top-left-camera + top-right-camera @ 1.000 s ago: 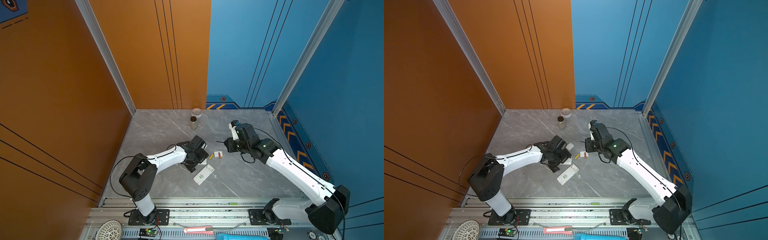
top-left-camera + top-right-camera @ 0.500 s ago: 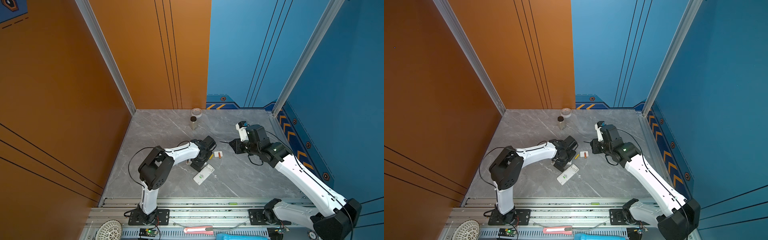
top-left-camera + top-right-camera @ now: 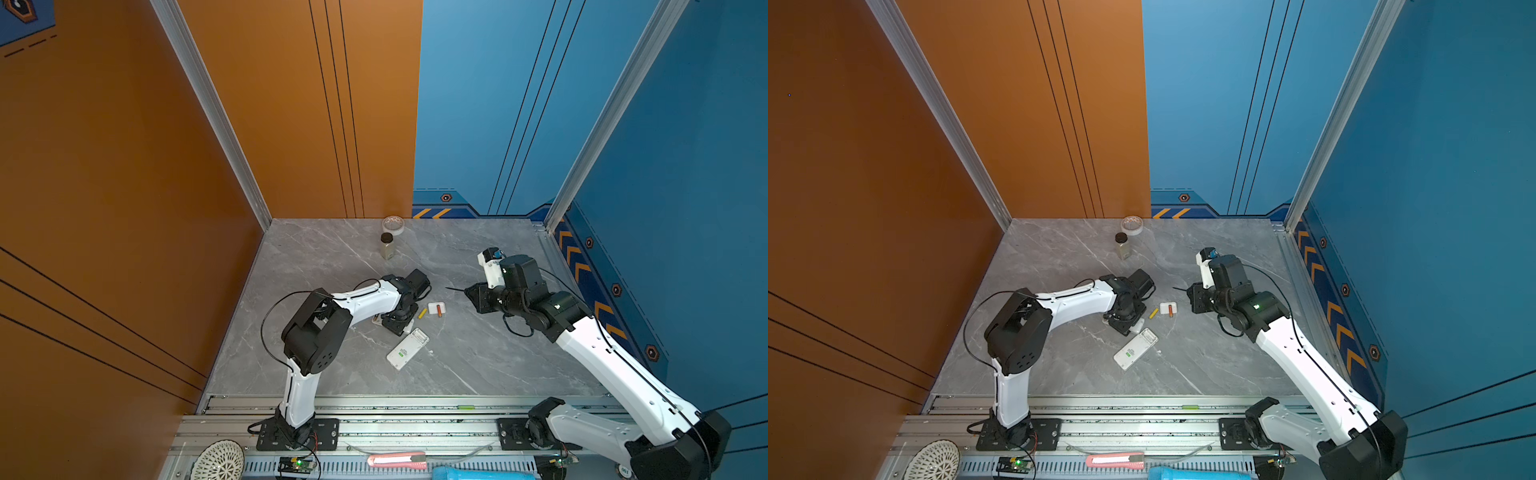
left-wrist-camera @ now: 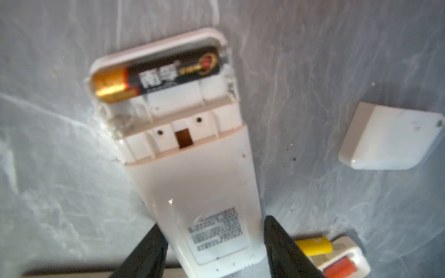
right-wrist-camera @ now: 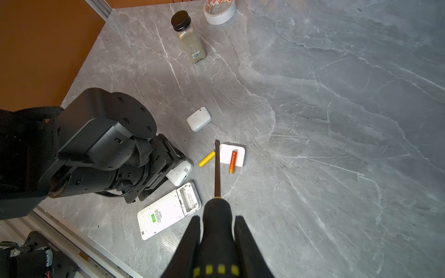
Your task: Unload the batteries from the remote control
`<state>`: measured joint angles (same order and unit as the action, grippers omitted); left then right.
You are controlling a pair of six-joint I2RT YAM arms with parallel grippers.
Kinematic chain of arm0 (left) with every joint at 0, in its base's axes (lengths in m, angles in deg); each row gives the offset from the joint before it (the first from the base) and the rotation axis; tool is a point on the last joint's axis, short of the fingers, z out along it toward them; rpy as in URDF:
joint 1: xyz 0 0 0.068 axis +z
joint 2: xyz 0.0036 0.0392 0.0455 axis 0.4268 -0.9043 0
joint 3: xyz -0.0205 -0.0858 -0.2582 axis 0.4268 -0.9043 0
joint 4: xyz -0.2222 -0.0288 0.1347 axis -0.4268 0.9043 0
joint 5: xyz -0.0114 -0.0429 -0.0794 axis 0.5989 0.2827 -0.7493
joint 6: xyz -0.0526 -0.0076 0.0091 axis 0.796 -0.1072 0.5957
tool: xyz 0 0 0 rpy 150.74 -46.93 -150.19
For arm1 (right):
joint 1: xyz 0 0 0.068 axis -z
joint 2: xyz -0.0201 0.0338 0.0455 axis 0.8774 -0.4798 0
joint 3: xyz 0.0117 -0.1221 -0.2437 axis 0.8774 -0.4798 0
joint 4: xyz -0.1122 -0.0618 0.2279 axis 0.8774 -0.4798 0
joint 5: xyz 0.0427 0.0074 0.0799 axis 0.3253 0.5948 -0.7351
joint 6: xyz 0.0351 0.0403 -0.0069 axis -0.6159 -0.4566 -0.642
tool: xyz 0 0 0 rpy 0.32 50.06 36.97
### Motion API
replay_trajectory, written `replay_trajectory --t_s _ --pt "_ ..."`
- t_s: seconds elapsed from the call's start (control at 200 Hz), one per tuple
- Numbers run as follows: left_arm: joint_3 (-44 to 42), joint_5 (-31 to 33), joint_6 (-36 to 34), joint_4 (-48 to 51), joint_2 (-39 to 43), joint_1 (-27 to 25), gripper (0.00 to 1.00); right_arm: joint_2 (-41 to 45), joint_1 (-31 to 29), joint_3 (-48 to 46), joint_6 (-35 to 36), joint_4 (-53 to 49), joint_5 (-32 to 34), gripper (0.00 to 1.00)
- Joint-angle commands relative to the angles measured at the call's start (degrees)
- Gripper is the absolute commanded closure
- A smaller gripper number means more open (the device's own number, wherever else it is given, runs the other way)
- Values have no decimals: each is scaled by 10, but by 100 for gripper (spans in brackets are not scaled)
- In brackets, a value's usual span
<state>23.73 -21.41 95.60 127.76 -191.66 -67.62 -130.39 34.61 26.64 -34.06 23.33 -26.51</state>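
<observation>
My left gripper (image 4: 212, 243) is closing on the lower end of a small white remote control (image 4: 192, 168); its open compartment still holds a black-and-gold battery (image 4: 156, 74). Both top views show this left gripper (image 3: 399, 324) (image 3: 1125, 324) low over the table. A yellow battery (image 5: 206, 159) lies loose beside it, and an orange-red battery (image 5: 232, 161) rests partly on a white cover (image 5: 237, 152). To their right, my right gripper (image 5: 216, 220) is shut on a screwdriver's black-and-yellow handle (image 5: 218, 231), and the shaft points between the two loose batteries.
A larger white remote (image 3: 408, 348) lies back-up with its compartment open and empty, just in front of my left gripper. A second white cover (image 5: 199, 119) lies farther back. A bottle (image 3: 387, 246) and a tape roll (image 3: 392, 225) stand near the back wall.
My left jaws have partly closed around the small remote, and the left arm's elbow has swung toward the middle. The right arm drew back to the right with the screwdriver.
</observation>
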Motion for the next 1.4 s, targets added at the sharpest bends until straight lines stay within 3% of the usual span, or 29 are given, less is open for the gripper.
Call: replay_trajectory --t_s 0.0,0.25,0.31,0.45,0.706,0.821,1.036,1.116,1.196,1.396 --pt "3 -11 -49 17 -28 8 51 12 9 -8 15 -6 -11 100" --pt "-41 -11 -131 17 18 21 55 5 14 -9 20 -4 -21 100" --pt "-37 -10 -200 20 30 31 59 0 15 -11 24 -1 -34 100" --pt "-13 -42 -402 42 39 60 79 -14 14 -10 43 -6 -50 100" --pt "-6 4 -784 94 124 77 81 -30 4 24 60 -50 -19 100" --pt "1 -10 -932 94 155 72 81 -27 -3 30 59 -76 5 100" --pt "36 -30 -1165 109 149 -13 81 18 15 23 5 -151 56 100" --pt "50 -45 -1213 112 131 -48 82 33 34 27 -42 -213 76 100" --pt "66 -59 -1255 115 114 -77 81 65 44 16 -67 -248 56 100" --pt "98 -80 -1304 128 45 -129 82 109 -2 17 -72 -308 85 100"
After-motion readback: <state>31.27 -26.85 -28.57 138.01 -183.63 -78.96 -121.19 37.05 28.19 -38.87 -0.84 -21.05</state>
